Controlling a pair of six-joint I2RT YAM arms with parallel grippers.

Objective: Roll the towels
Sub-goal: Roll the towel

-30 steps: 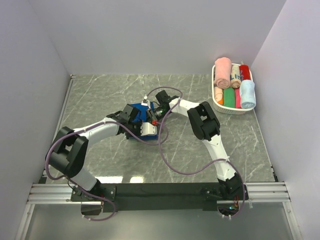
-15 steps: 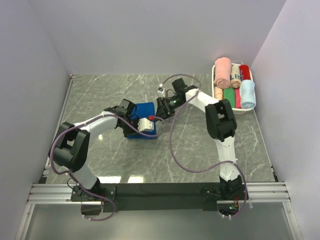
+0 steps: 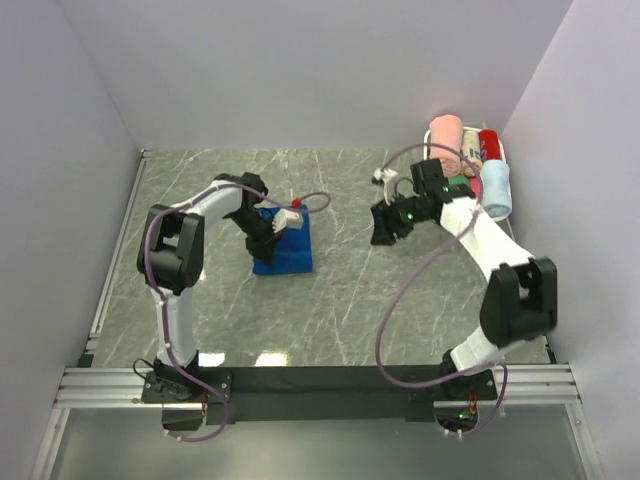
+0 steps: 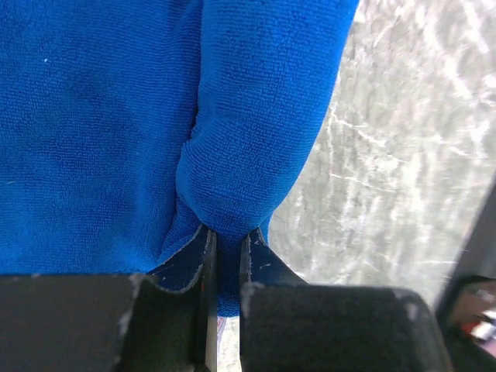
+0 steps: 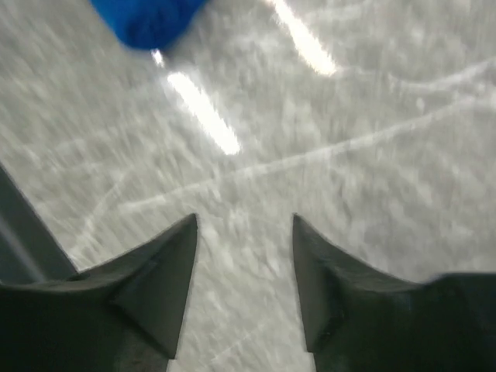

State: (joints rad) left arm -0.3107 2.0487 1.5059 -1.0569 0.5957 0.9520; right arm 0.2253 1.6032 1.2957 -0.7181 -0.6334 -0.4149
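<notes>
- Royal blue towel [image 3: 283, 250] lies folded near the middle of the table [image 3: 200, 300], toward its left edge.
- Pale blue towel [image 3: 495, 188] sits rolled in the basket [image 3: 504, 153] at the far right corner.
- Left gripper [image 4: 225, 236] is clenched on the royal blue towel's fold.
- Right gripper [image 5: 244, 225] hangs released, empty.

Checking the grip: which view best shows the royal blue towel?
Left wrist: the royal blue towel fills the frame, a fold pinched by the left gripper. Top external shows it small; right wrist, only a blurred corner.

One royal-blue towel [image 3: 285, 258], one basket [image 3: 470, 222] — two arms [image 3: 215, 198]
</notes>
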